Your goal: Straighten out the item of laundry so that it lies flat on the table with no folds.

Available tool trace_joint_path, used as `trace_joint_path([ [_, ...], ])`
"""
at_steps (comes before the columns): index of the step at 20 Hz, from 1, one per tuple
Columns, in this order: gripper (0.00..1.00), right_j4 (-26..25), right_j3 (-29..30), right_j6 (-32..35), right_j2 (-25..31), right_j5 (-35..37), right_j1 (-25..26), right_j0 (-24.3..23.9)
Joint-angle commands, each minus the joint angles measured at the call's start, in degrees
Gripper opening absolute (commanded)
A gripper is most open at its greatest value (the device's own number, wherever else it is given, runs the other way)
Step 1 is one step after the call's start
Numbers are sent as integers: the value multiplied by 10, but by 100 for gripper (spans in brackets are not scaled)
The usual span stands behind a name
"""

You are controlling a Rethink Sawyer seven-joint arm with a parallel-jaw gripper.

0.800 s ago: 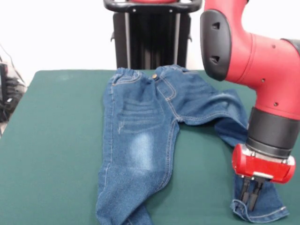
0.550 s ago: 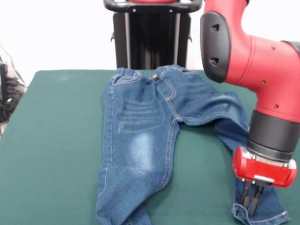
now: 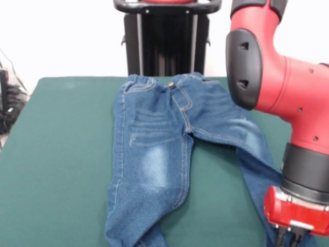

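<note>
The item of laundry, a small pair of blue jeans (image 3: 154,149), lies on the dark green table (image 3: 56,154) with its waistband at the far edge. One leg runs straight toward the near edge, its lower end bunched. The other leg (image 3: 254,154) stretches diagonally to the lower right corner, nearly straight. My gripper (image 3: 289,243) sits at that corner, at the end of this leg, shut on the denim. Its tips and the hem are cut off by the picture's bottom edge.
The red arm (image 3: 288,87) hangs over the table's right side and hides part of the cloth and tabletop there. A black stand (image 3: 167,36) rises behind the waistband. Dark clutter (image 3: 7,103) sits beyond the table's left edge.
The gripper has moved down and right toward the near corner, dragging the leg's end with it. The fold in that leg has pulled out into a straighter diagonal.
</note>
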Motion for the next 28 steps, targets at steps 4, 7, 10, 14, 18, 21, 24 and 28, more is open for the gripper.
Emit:
trace_joint_path([
  [4,0,127,-317,219,-161,294,148,-99],
  [7,0,190,-372,232,-243,333,170,-128],
  [10,0,225,-376,237,-280,336,180,-132],
  [14,0,275,-389,246,-335,342,189,-142],
  [18,0,307,-387,245,-354,351,190,-141],
  [21,0,307,-374,227,-336,352,188,-134],
  [24,0,303,-360,217,-314,353,186,-126],
  [28,0,293,-353,204,-308,358,180,-122],
])
